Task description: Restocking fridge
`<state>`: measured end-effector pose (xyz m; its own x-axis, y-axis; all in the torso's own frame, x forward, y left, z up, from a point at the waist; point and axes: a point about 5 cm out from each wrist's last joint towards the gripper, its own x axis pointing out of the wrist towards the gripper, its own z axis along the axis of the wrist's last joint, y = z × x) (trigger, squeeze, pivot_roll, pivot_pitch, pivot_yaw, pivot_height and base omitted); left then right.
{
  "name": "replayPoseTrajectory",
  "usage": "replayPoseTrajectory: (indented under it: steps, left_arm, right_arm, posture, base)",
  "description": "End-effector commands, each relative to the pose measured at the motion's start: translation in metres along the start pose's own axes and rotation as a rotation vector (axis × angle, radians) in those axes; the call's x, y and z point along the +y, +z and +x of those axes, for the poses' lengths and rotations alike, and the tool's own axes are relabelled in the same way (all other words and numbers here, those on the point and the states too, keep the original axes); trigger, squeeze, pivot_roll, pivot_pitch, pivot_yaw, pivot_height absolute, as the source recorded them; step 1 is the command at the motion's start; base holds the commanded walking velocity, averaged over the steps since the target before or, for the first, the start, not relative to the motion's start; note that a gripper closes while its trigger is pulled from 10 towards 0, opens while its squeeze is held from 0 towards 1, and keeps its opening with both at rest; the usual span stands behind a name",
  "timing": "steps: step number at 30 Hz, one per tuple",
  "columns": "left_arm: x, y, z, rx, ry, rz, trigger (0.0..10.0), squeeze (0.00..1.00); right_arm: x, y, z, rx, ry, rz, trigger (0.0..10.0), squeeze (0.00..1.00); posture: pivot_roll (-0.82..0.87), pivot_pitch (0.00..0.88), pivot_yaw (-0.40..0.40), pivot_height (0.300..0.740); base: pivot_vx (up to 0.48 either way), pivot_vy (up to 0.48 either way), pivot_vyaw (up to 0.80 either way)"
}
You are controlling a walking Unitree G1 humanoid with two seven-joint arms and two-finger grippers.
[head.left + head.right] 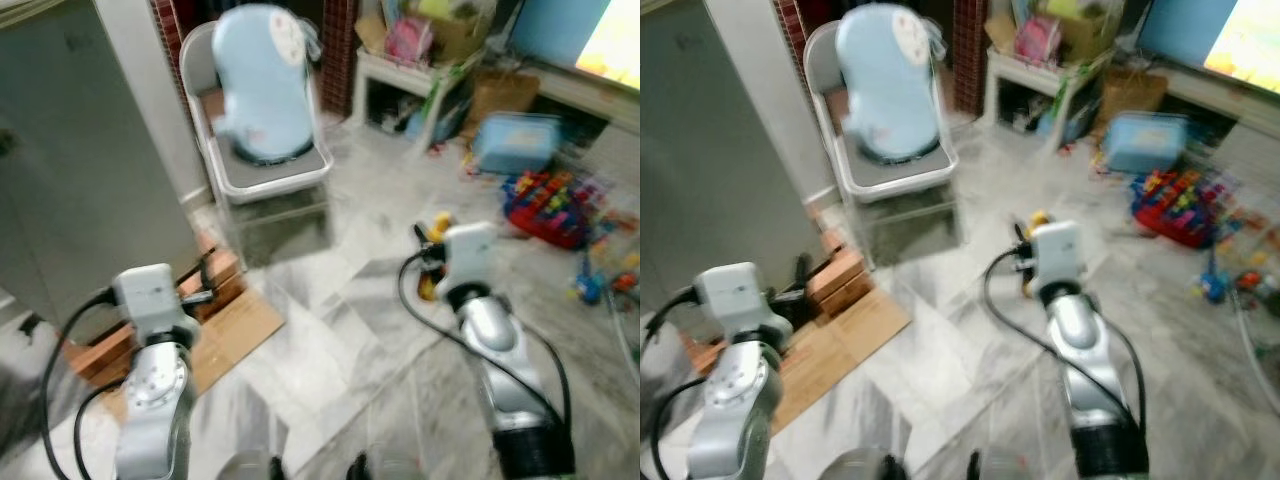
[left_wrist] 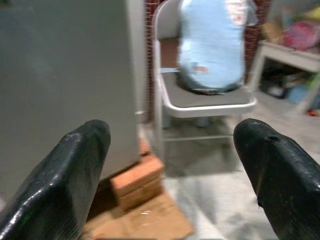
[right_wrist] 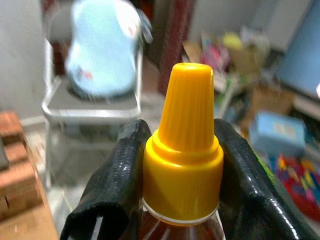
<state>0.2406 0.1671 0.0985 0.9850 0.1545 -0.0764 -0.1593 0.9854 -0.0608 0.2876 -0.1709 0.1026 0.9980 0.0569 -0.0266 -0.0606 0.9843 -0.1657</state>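
Observation:
A bottle with a yellow cone cap (image 3: pixel 183 150) sits between the two black fingers of my right gripper (image 3: pixel 183 190), which is shut on its neck. In the head views that gripper (image 1: pixel 430 262) is held out over the marble floor, a bit of yellow showing at its tip. The grey fridge (image 1: pixel 75 170) stands at the left, its door shut. My left gripper (image 2: pixel 185 165) is open with nothing between its fingers, and it points at the fridge's corner (image 2: pixel 65 75). In the head view the left gripper (image 1: pixel 200 285) is low beside the fridge.
A grey folding chair (image 1: pixel 265 170) carrying a light-blue baby seat (image 1: pixel 262 85) stands right of the fridge. Bricks (image 2: pixel 137 182) and cardboard (image 1: pixel 225 340) lie at the fridge's base. Toys (image 1: pixel 550 205), a blue box (image 1: pixel 515 140) and a white shelf (image 1: pixel 420 85) crowd the right.

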Motion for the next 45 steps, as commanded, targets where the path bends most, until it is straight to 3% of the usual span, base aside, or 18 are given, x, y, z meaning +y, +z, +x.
replayPoseTrajectory:
  steps: [1,4,12,23,32,45]
  left_arm:
    - [0.005,0.002,0.001,-0.011,0.007,0.011,10.0,0.0]
    - [0.005,0.003,0.002,-0.015,0.015,0.008,10.0,0.0]
    - [0.007,0.005,0.001,-0.031,0.002,0.01,10.0,0.0]
    - [0.027,-0.01,-0.027,0.032,0.011,0.058,10.0,0.0]
    - [0.009,0.004,-0.018,-0.04,-0.096,-0.004,10.0,0.0]
    - [0.007,0.003,-0.016,-0.02,-0.118,-0.048,10.0,0.0]
  right_arm:
    - [0.0,0.009,0.003,-0.042,-0.012,0.003,10.0,0.0]
    - [0.001,0.007,0.003,0.004,0.011,-0.009,10.0,0.0]
    - [-0.002,0.01,0.003,-0.032,0.002,-0.013,10.0,0.0]
    - [-0.022,-0.006,-0.016,0.014,0.003,-0.065,10.0,0.0]
    - [-0.017,0.0,-0.009,-0.015,-0.014,-0.069,10.0,0.0]
    - [-0.019,0.002,-0.007,-0.02,-0.018,-0.042,10.0,0.0]
  posture:
    - [0.03,0.105,-0.028,0.74]
    - [0.03,0.099,-0.03,0.74]
    - [0.03,0.091,-0.032,0.74]
    - [0.05,0.09,-0.038,0.74]
    - [0.05,0.081,-0.026,0.74]
    - [0.05,0.088,-0.028,0.74]
  base:
    - [0.0,0.48,0.0]
    - [0.0,0.48,0.0]
    - [0.0,0.48,0.0]
    - [0.0,0.336,0.0]
    - [0.0,0.0,0.36]
    - [0.25,0.246,0.21]
